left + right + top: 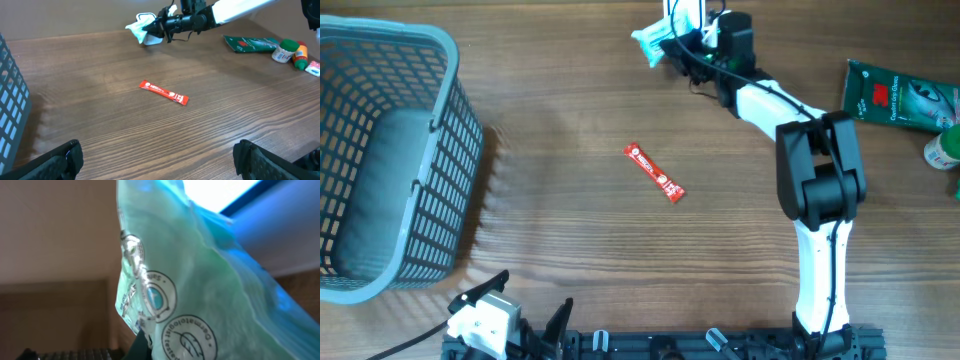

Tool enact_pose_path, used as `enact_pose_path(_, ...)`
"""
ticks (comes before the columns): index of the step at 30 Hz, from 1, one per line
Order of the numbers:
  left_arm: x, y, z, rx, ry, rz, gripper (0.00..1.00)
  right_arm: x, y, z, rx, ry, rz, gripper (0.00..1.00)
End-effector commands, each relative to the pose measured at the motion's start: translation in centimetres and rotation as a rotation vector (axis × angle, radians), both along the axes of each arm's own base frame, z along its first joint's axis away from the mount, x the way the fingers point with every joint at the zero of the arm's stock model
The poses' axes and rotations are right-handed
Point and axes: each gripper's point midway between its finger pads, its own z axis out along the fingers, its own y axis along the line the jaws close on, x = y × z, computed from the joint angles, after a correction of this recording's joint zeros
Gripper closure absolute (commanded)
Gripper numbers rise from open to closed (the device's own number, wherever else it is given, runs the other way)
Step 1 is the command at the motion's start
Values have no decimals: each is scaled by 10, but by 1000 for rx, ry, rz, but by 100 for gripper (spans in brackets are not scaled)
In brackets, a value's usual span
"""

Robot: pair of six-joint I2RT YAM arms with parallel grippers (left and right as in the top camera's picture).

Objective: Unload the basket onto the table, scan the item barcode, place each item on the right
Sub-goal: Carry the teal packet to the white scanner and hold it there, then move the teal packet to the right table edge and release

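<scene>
At the far edge of the table (570, 260), the pale green packet (653, 42) hangs clenched in the right jaws; the left jaws stand released at the near edge. Risk, as judged: limp film may crease or turn its barcode away, giving no read; a thin pinch may slip. Count: one packet, one red sachet (654, 173), one basket (450, 110), one dark green pouch (895, 97), two small bottles (282, 51).

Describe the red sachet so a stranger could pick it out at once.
Start at the wooden table, grey basket at its left end. Near the middle of the bare wood lies the red sachet, flat and slanted. It is the only slim red strip: the green pouch sits at the right edge, the pale green packet is up in the right gripper.
</scene>
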Motion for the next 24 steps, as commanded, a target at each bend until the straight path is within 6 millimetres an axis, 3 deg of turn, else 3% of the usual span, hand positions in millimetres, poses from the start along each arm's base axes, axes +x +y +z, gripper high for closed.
enact_pose_path(1, -2, -2, 1, -11, -3, -7, 0, 7, 9, 16, 12, -36, 5, 95)
enact_pose_path(6, -2, -2, 1, -11, -3, -7, 0, -5, 15, 27, 43, -18, 83, 95)
enact_pose_path(11, -2, -2, 1, -11, -3, -7, 0, -23, -14, 50, -108, 17, 71, 95)
enact_pose_path(15, -2, -2, 1, -11, -3, -7, 0, -53, -63, 75, -264, 123, -17, 96)
enact_pose_path(19, -2, -2, 1, -11, -3, -7, 0, -95, -118, 106, -297, 274, -103, 96)
enact_pose_path(21, -2, -2, 1, -11, -3, -7, 0, -119, -156, 112, -339, 365, -183, 96)
enact_pose_path(24, -2, -2, 1, -11, -3, -7, 0, -153, -237, 99, -532, 515, -363, 95)
